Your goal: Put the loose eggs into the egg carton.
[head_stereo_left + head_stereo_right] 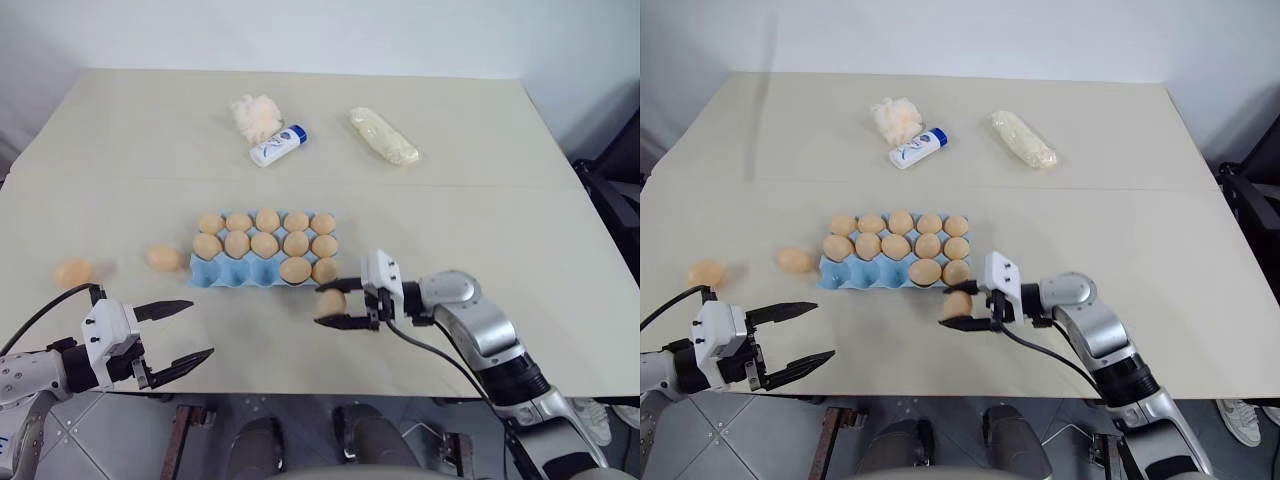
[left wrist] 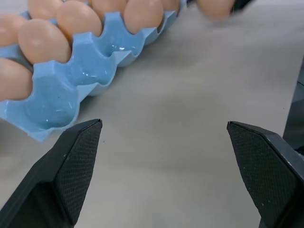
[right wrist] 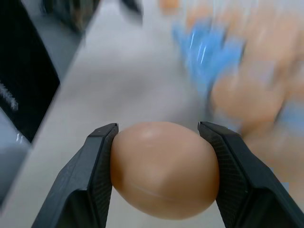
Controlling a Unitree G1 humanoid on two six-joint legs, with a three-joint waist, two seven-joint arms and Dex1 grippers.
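right claw (image 1: 340, 305) grips one egg (image 1: 331, 301) between its fingers, just off the near edge of the egg carton (image 1: 228, 274) | we should lift over an empty near-row cup, lower gently | left claw (image 1: 178, 332) wide open, near the surface's near-left edge | two loose eggs (image 1: 163, 258) (image 1: 74, 273) lie toward the left edge
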